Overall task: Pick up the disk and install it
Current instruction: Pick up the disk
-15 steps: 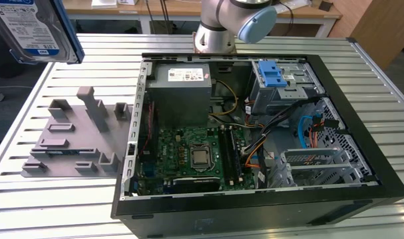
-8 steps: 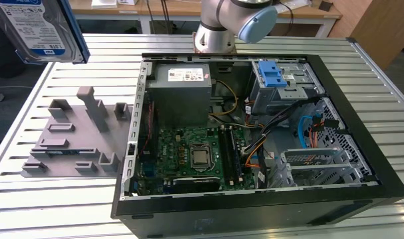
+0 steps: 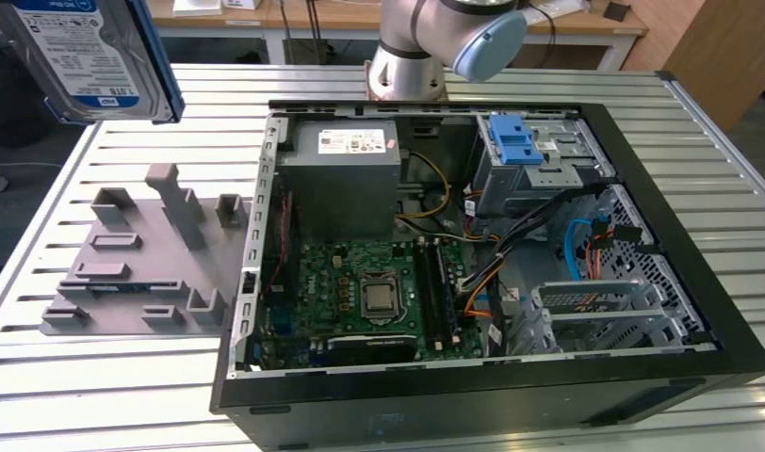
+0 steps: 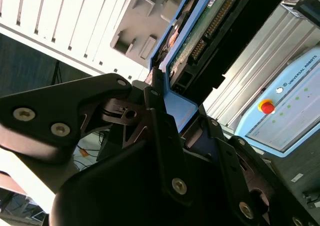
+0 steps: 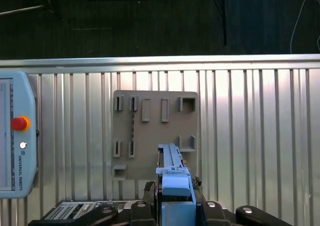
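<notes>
The tool (image 4: 167, 103) is clamped on the disk (image 3: 88, 56), gripping its blue frame (image 4: 186, 108) at one end, and the disk hangs high at eleven o'clock in the exterior view, above the gray rack (image 3: 144, 264). I'd judge it stiff, fairly heavy and shock-shy, with a bare circuit board (image 4: 200, 40) on one face, so the plastic frame is the place to hold. Below is a slatted metal desk (image 3: 697, 141) with an open computer case (image 3: 483, 254) at centre and its drive cage (image 3: 533, 151) at four o'clock, where quarters look tight.

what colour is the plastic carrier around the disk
Blue, clearest in the second wrist view, where the carrier frames the disk.
</notes>
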Tool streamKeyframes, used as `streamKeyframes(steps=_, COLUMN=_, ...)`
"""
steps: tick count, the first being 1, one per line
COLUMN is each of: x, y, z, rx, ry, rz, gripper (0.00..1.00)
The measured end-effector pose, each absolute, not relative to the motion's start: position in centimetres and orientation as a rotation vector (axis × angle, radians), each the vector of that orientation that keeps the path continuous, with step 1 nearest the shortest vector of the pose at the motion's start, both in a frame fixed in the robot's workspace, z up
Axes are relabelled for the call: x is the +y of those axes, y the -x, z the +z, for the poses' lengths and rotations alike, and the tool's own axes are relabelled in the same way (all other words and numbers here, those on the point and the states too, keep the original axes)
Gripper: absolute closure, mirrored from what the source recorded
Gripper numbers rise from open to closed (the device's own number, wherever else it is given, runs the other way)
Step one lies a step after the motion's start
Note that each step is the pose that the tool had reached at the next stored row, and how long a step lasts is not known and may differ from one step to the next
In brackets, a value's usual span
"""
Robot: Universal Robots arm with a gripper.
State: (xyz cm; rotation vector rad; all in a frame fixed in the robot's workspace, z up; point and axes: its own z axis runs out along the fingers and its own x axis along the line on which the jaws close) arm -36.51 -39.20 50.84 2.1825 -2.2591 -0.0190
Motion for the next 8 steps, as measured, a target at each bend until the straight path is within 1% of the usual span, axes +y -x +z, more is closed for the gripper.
streamKeyframes(steps=2, x=-39.8, y=35.4, z=50.8, rx=-2.259, ry=-2.182, rz=-0.02, gripper=0.64)
streamKeyframes(steps=8, x=-40.3, y=34.3, z=50.8, rx=-2.258, ry=-2.182, rz=-0.021, gripper=0.64)
